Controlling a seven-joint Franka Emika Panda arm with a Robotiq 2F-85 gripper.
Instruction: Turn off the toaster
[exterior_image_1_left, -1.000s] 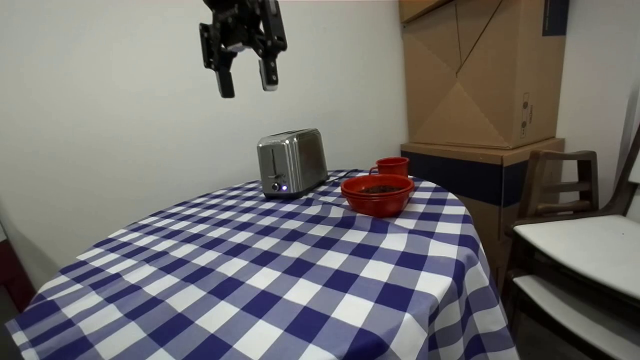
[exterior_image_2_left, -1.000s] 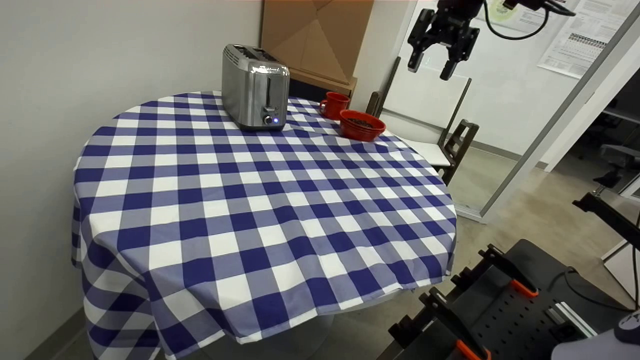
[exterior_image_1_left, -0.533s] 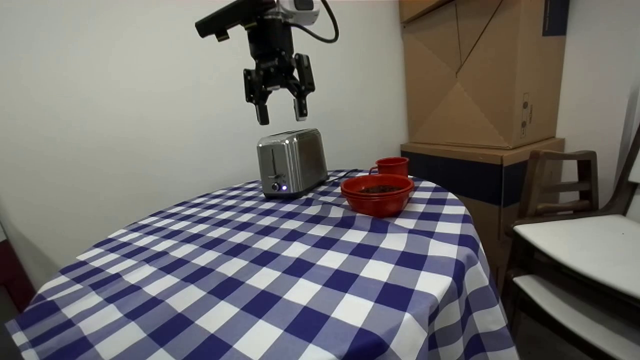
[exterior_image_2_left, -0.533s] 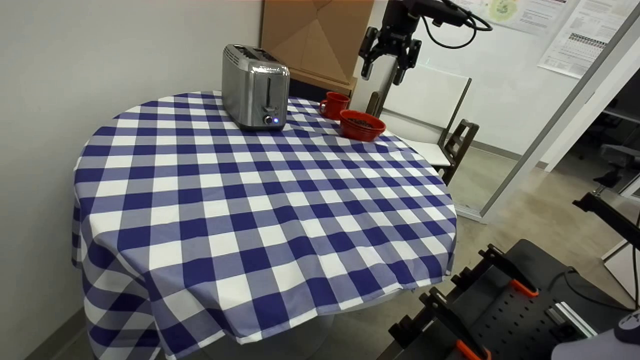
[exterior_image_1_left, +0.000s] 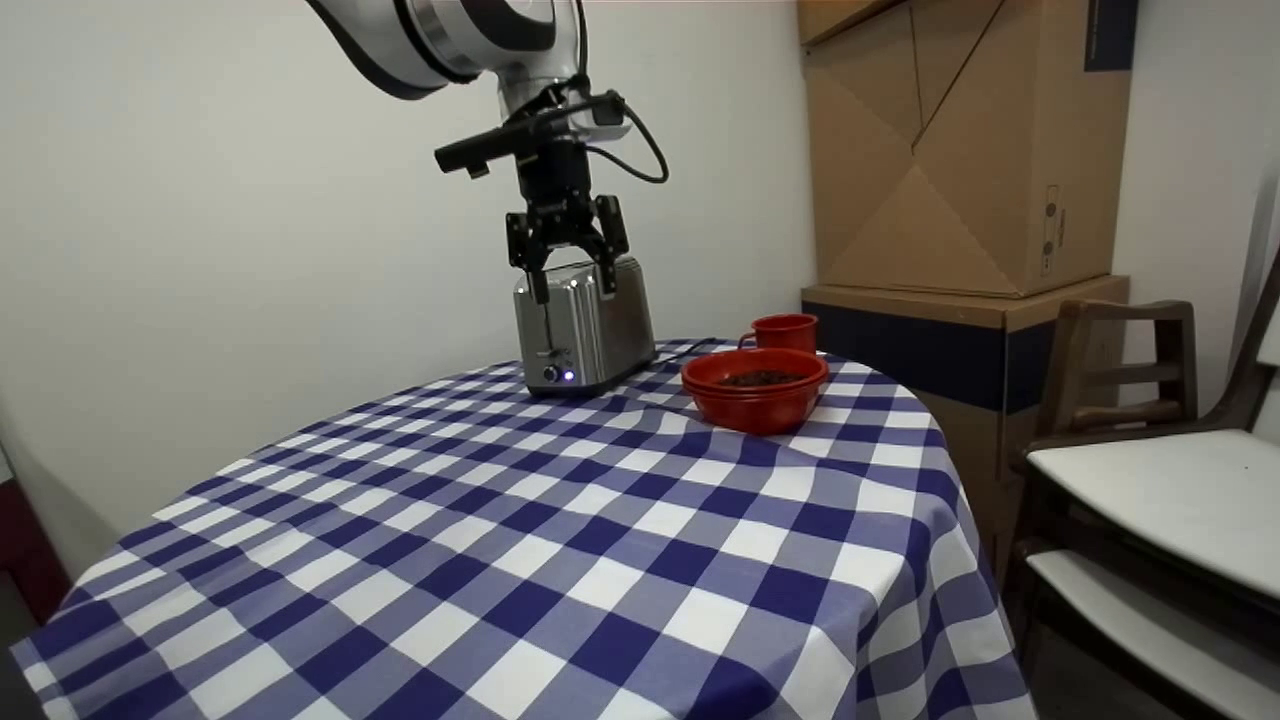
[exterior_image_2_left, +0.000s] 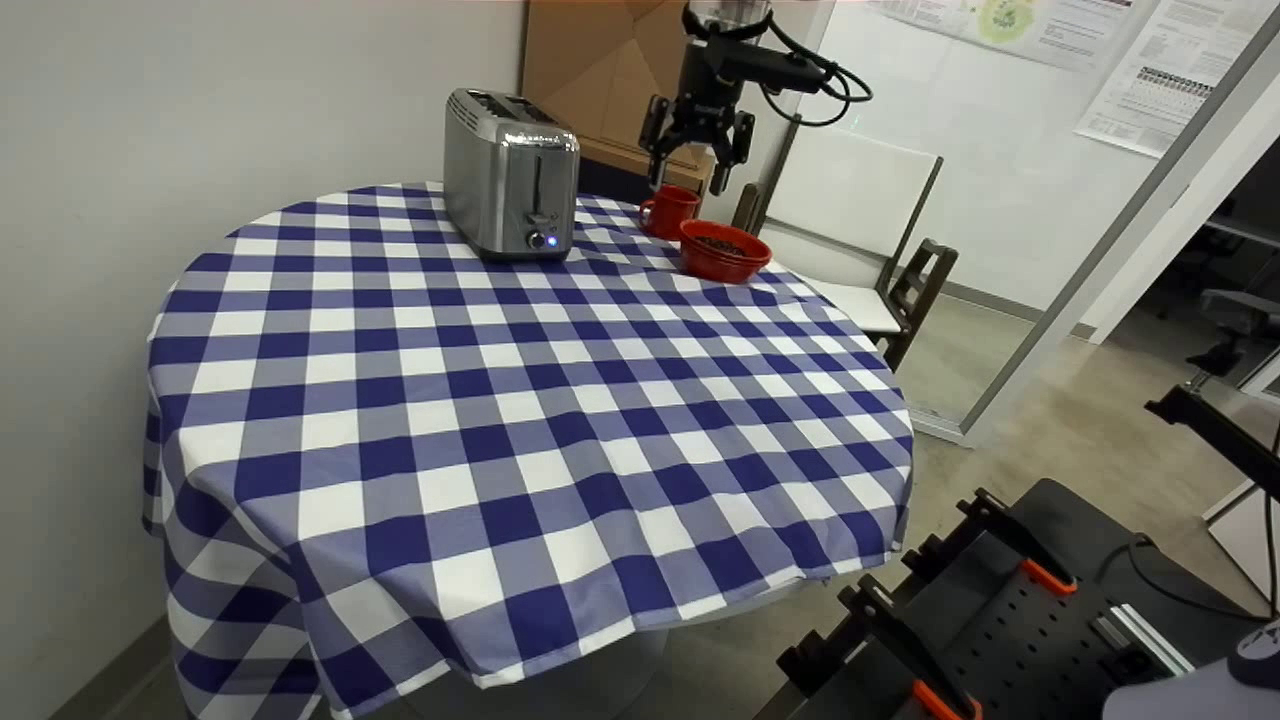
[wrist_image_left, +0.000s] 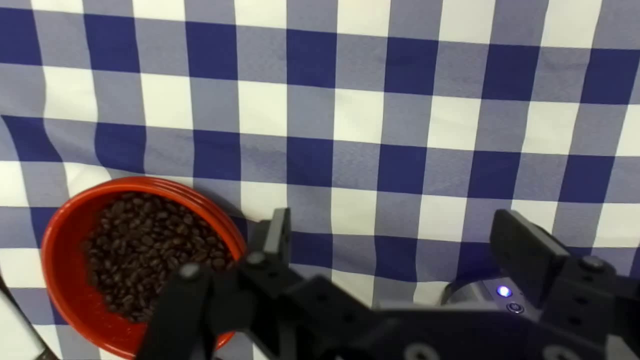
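The silver toaster (exterior_image_1_left: 582, 345) stands on the checked table, also seen in an exterior view (exterior_image_2_left: 480, 190). Its front face has a lever (exterior_image_2_left: 540, 219) low in its slot, a dark round knob (exterior_image_2_left: 536, 240) and a lit blue-white light (exterior_image_2_left: 552, 241). My gripper (exterior_image_1_left: 575, 294) is open and empty, pointing down. In an exterior view the gripper (exterior_image_2_left: 687, 189) hangs to the right of the toaster, apart from it. In the wrist view the gripper (wrist_image_left: 391, 211) has its right finger over part of the toaster's front; the light (wrist_image_left: 504, 291) shows beside that finger.
A red bowl (wrist_image_left: 70, 280) of dark beans lies near the left finger in the wrist view. A red mug (exterior_image_1_left: 785, 334) stands behind the bowl. A cord runs behind the toaster. A wall and cardboard boxes (exterior_image_1_left: 930, 180) stand beyond the table (exterior_image_1_left: 560, 560).
My open gripper has come down and closer to the toaster, moving right in an exterior view and left in another. The toaster, bowl and mug have not moved.
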